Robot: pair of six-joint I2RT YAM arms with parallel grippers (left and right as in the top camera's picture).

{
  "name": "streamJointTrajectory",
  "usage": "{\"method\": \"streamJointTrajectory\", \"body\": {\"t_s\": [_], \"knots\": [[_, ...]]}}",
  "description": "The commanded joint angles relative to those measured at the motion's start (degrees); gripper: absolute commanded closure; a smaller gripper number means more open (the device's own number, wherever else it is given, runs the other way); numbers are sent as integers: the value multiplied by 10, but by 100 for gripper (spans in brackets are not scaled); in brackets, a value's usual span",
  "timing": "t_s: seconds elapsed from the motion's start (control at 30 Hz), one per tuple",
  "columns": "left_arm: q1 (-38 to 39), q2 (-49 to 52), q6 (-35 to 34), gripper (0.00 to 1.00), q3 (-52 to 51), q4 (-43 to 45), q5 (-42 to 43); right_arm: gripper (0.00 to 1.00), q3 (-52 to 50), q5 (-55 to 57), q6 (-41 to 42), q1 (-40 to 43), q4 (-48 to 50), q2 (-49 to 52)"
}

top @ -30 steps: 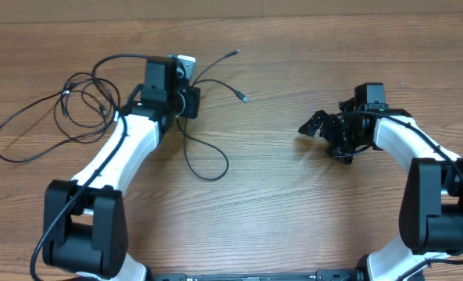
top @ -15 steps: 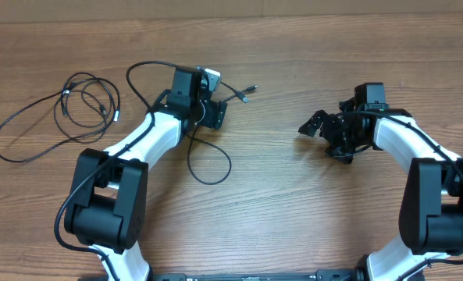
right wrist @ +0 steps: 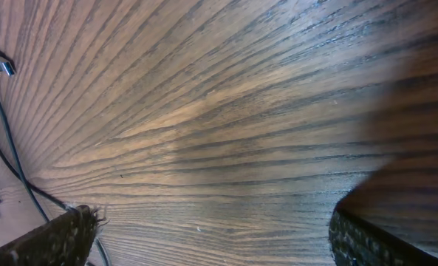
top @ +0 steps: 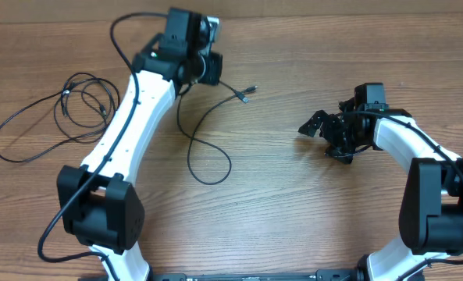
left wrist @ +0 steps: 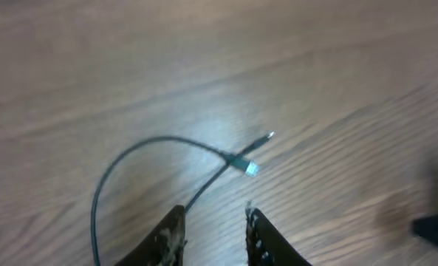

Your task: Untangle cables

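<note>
One thin black cable (top: 194, 133) lies by itself on the wood in a loose loop, its silver-tipped plug (top: 247, 95) pointing right. A bunch of other cables (top: 67, 109) lies in loops at the left. My left gripper (top: 210, 70) hangs near the far edge above the single cable's upper end. In the left wrist view its jaws (left wrist: 215, 222) stand a little apart with bare wood between them, and the cable's plug (left wrist: 248, 167) lies just ahead. My right gripper (top: 327, 139) stands wide open at the right, holding nothing (right wrist: 219, 244).
The right wrist view shows a cable end (right wrist: 1, 63) and its cord at the left edge, beyond that gripper's left finger (right wrist: 56, 236). The left arm's own thick black cable (top: 118, 35) arches beside the arm. The table's far edge (top: 333, 14) runs just behind the left gripper.
The left arm swung right with the single cable, then away toward the far edge. Its jaws, shut a second ago, have parted, and the cable now lies loose. The right arm has not moved.
</note>
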State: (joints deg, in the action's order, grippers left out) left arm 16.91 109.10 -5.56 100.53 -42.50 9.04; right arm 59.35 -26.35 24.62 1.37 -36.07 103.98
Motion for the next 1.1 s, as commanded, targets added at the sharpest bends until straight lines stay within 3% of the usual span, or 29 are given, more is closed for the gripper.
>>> {"method": "streamJointTrajectory", "body": {"t_s": [0.0,0.13,0.3,0.57,0.77,1.07], "knots": [[6,6,-41,76,24,4,9,0,-15,60,-7,3,0,23],[18,32,-58,77,24,42,9,0,-15,60,-7,3,0,23],[40,85,-65,66,24,94,10,0,-15,60,-7,3,0,23],[61,179,-65,62,24,184,8,0,-15,60,-7,3,0,23],[60,223,-116,73,24,224,-42,0,-15,60,-7,3,0,23],[65,265,-129,75,24,220,-54,0,-15,60,-7,3,0,23]]}}
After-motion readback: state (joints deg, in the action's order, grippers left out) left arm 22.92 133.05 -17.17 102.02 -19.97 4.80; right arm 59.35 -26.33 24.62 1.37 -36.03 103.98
